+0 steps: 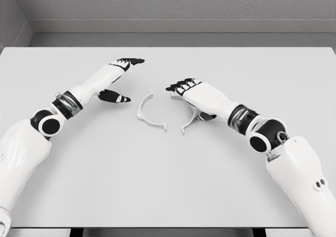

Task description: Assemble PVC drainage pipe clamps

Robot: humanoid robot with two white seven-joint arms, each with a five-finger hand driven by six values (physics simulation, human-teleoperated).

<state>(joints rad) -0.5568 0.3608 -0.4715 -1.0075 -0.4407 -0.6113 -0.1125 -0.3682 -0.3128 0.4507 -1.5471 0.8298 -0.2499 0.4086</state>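
A white half-ring clamp piece [149, 114] lies flat on the table's middle, its opening facing right. A second white clamp half [190, 121] lies just right of it, mostly hidden under my right hand [184, 86]. That hand hovers palm down over it, black fingertips pointing left, fingers relaxed and holding nothing. My left hand [122, 78] sits left of the first clamp piece, fingers stretched out far right and thumb [114, 96] spread below, a short gap from the piece.
The white table [168, 184] fills the view, with its far edge against a grey wall. Both forearms slant in from the lower corners.
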